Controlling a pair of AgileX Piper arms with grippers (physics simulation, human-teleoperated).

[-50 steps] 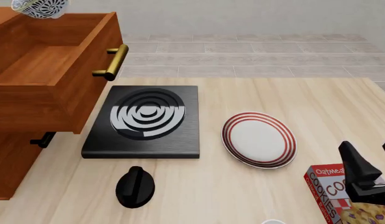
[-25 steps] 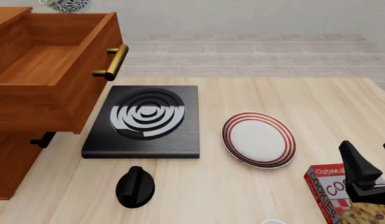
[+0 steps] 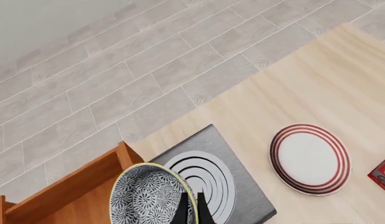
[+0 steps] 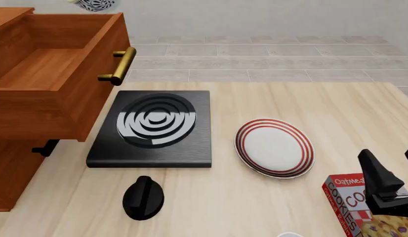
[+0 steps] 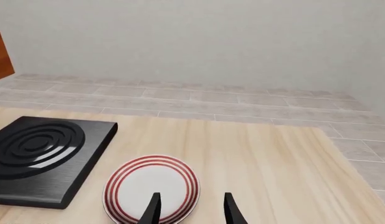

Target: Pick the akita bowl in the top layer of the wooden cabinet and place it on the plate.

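Bench (image 4: 270, 103): pale wood, grey tiled floor beyond.
Top layer (image 4: 52, 69): pulled out, nothing inside.
Left claw (image 3: 190, 210): pinched on akita bowl (image 3: 149, 198) rim, above drawer.
Plate (image 4: 274, 147): bare, ahead of right claw (image 5: 190, 207), jaws parted.

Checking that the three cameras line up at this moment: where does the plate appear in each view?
Front view: the plate lies on the table right of centre, right of the stove.
Left wrist view: the plate is at lower right, beside the stove.
Right wrist view: the plate is at bottom centre, partly behind one of the right gripper's fingers.
Shared landmark: the stove.
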